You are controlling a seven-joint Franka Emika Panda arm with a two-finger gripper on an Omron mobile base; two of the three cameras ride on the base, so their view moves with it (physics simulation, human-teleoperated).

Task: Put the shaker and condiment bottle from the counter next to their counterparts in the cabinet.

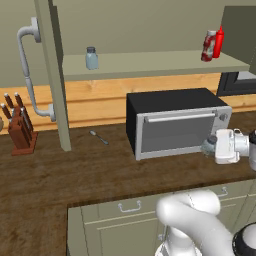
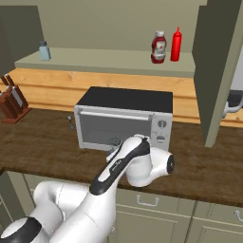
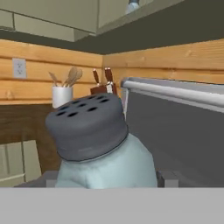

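At 3 o'clock in the left base view, the gripper (image 1: pixel 215 146) sat level over the surface (image 1: pixel 75 165), in front of the toaster oven (image 1: pixel 175 125). The shaker (image 3: pixel 105 144) stood between its jaws; grasped or just flanked, I couldn't tell. Up at 1 o'clock the condiment bottle (image 1: pixel 208 46) was already on the cabinet (image 1: pixel 150 65) shelf, touching or just beside the squeeze bottle (image 1: pixel 219 42). Bottle half looked done. Left: lift the shaker to the shelf shaker (image 1: pixel 91 58) at 11 o'clock.
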